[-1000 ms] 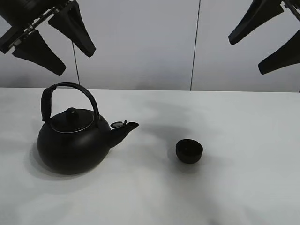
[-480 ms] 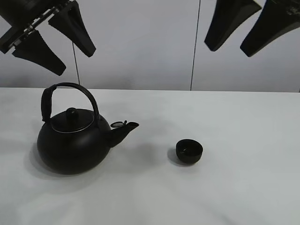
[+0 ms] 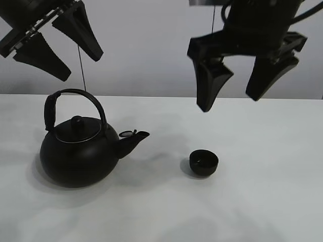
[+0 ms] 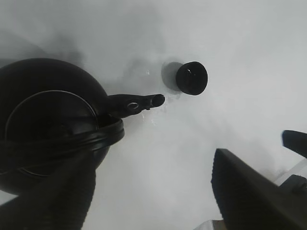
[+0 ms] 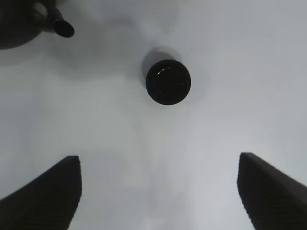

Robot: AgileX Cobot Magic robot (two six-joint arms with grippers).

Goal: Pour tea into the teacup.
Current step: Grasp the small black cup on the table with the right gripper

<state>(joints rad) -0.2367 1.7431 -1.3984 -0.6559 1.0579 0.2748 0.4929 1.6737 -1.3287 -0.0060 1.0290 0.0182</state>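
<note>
I judge the kettle [image 3: 75, 156] heavy and rigid, so I'd take it by its arched handle [image 3: 75, 93]. The left gripper [image 3: 82, 68] and right gripper [image 3: 229, 103] hang wide open, holding nothing. The tiny teacup [image 3: 204, 162] stands near the spout and looks light, easily knocked.

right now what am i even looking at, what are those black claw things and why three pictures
It is a robot with two arms, each ending in a two-fingered gripper. One picture comes from a camera mounted high, facing the white table. The other two look down from a camera on each arm's wrist. The left gripper hangs open up over the black kettle. The right gripper hangs open over the small black teacup. Kettle and teacup stand apart on the table, and the spout points toward the cup. Nothing is held.
</note>
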